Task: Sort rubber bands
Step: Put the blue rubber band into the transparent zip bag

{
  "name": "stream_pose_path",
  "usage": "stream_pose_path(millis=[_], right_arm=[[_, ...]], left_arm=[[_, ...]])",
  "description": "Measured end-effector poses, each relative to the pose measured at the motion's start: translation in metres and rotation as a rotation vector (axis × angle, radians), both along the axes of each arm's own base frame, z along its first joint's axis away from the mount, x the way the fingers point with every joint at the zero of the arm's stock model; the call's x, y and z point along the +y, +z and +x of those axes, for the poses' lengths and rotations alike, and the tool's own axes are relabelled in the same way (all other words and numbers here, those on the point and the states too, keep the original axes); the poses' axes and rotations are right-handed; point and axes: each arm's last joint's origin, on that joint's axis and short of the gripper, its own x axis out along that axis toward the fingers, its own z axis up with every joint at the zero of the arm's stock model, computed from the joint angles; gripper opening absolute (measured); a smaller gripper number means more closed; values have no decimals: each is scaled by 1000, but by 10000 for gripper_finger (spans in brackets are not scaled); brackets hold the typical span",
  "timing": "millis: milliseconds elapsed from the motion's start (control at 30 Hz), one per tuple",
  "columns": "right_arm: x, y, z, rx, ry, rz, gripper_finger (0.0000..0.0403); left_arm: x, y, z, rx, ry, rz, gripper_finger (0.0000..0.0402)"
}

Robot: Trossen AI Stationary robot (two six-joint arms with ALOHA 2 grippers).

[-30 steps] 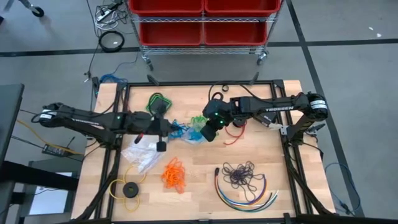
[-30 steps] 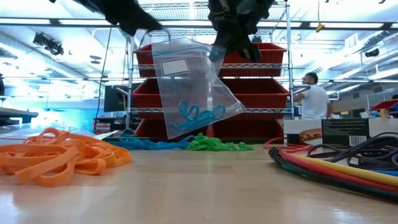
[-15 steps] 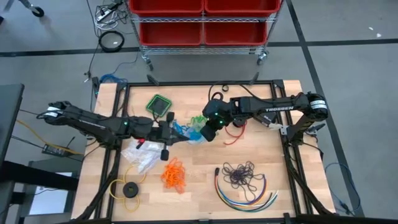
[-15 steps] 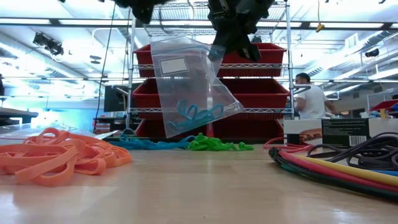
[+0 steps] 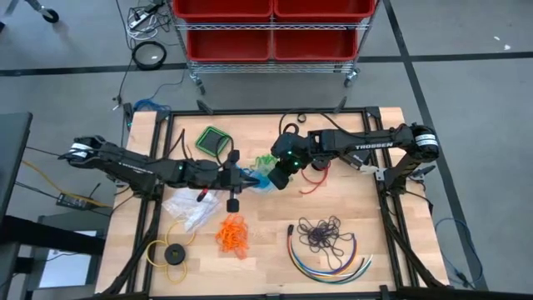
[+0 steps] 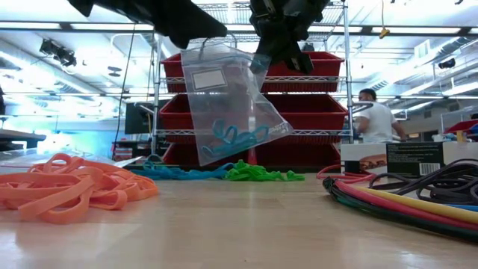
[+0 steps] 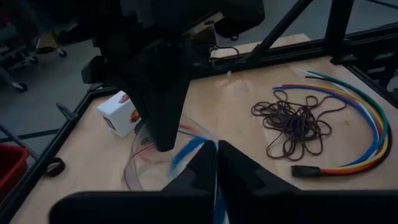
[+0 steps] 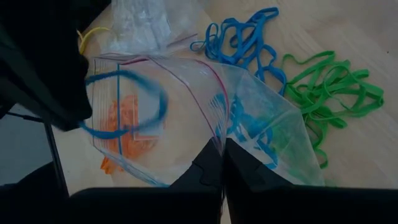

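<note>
My right gripper (image 5: pixel 279 177) is shut on a clear zip bag (image 6: pixel 228 104) that hangs above the table with blue rubber bands (image 8: pixel 249 124) in its bottom. My left gripper (image 5: pixel 236 177) is at the bag's mouth (image 8: pixel 155 68), starting to let go of one blue rubber band (image 8: pixel 134 102). On the table lie loose bunches of blue (image 6: pixel 179 172), green (image 6: pixel 258 173), orange (image 5: pixel 233 233) and dark purple (image 5: pixel 323 233) rubber bands. My left gripper has the blue band (image 7: pixel 215 196) between its slightly open fingertips, coming nearly level from the table's left. The band's loop (image 8: pixel 134 102) hangs blurred in front of the fingers at the bag's open mouth, clear of the table. My right gripper pinches the bag's top edge (image 8: pixel 219 146) at one side of the mouth between its two fingers, slanting down from the table's right. The bag hangs tilted below the fingers, clear of the table, its mouth open toward my left gripper.
Crumpled clear bags (image 5: pixel 190 208) lie under my left arm. A yellow ring with a black disc (image 5: pixel 173 252) sits at the near left, curved coloured cables (image 5: pixel 333 262) at the near right, a green object (image 5: pixel 212 139) at the far left, and a white box (image 7: pixel 118 112) at the far side.
My left gripper has gone toward the table's right and a little down, up to the mouth of the hanging bag, carrying the blue band. The bag and my right gripper have kept still.
</note>
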Motion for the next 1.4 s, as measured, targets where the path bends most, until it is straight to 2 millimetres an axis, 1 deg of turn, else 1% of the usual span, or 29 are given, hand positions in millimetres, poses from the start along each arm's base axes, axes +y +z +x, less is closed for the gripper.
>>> stream_pose_path(millis=[300, 467, 567, 667, 767, 833, 867, 933, 1067, 1167, 1267, 1400], right_arm=[[0, 0, 0, 0, 3, -1, 0], [0, 0, 0, 0, 3, -1, 0], [1, 0, 0, 0, 4, -1, 0], [2, 0, 0, 1, 7, -1, 0], [3, 0, 0, 1, 9, -1, 0], [3, 0, 0, 1, 9, -1, 0], [3, 0, 0, 1, 9, -1, 0], [3, 0, 0, -1, 9, -1, 0], [2, 0, 0, -4, -1, -9, 0], [2, 0, 0, -4, -3, -8, 0], [2, 0, 0, -3, -8, -4, 0], [2, 0, 0, -2, -2, -9, 0]], left_arm=[[0, 0, 0, 1, 1, 1, 134], [1, 4, -5, 0, -1, 4, 166], [3, 11, -16, 20, -4, 48, 172], [7, 18, -33, 73, 45, 112, 172], [12, 20, -52, 157, 57, 152, 172], [16, 17, -61, 223, 63, 160, 172], [17, 13, -64, 254, 68, 163, 172], [22, 0, -69, 334, 81, 176, 172], [37, -37, -73, 429, 141, 176, 172], [50, -63, -78, 473, 175, 143, 172], [62, -84, -81, 467, 159, 63, 172], [77, -103, -87, 459, 235, -23, 172]])
